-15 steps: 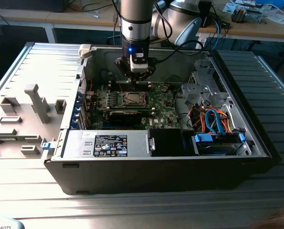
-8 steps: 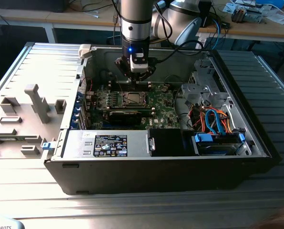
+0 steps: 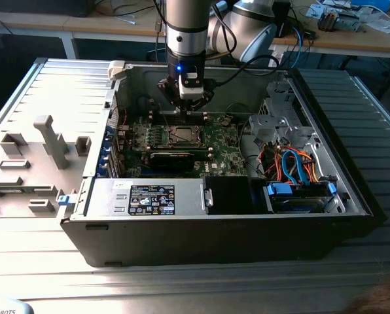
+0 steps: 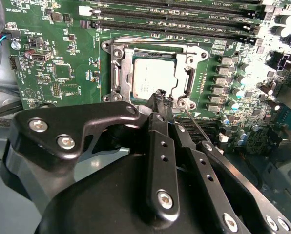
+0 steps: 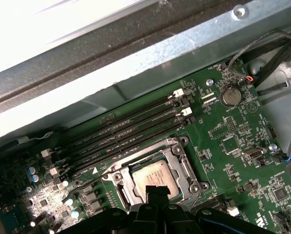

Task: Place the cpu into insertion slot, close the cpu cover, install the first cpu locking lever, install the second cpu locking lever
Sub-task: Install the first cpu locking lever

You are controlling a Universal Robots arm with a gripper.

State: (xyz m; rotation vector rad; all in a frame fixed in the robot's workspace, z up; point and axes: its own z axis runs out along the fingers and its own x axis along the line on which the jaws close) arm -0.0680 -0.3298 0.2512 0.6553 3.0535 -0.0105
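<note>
The cpu (image 4: 153, 75) lies flat in the insertion slot (image 4: 114, 58), silver-grey top up, on the green board. The cpu cover (image 4: 127, 78) is down around it, its window framing the chip. My gripper (image 4: 160, 95) is shut, its tips meeting at the socket's edge and touching or just above the cover rim. A thin locking lever rod (image 4: 197, 126) runs out from the socket corner beside the tips. In the first wrist view the cpu (image 5: 155, 176) sits just beyond my gripper (image 5: 157, 191). In the exterior view my gripper (image 3: 185, 108) hangs inside the case behind the insertion slot (image 3: 182, 135).
Long black memory slots (image 4: 175, 19) run beside the socket. A black expansion card (image 3: 172, 157) lies in front of it. Drive cage and coloured cables (image 3: 293, 167) fill the exterior view's right. The case wall (image 5: 150, 53) stands close behind the board.
</note>
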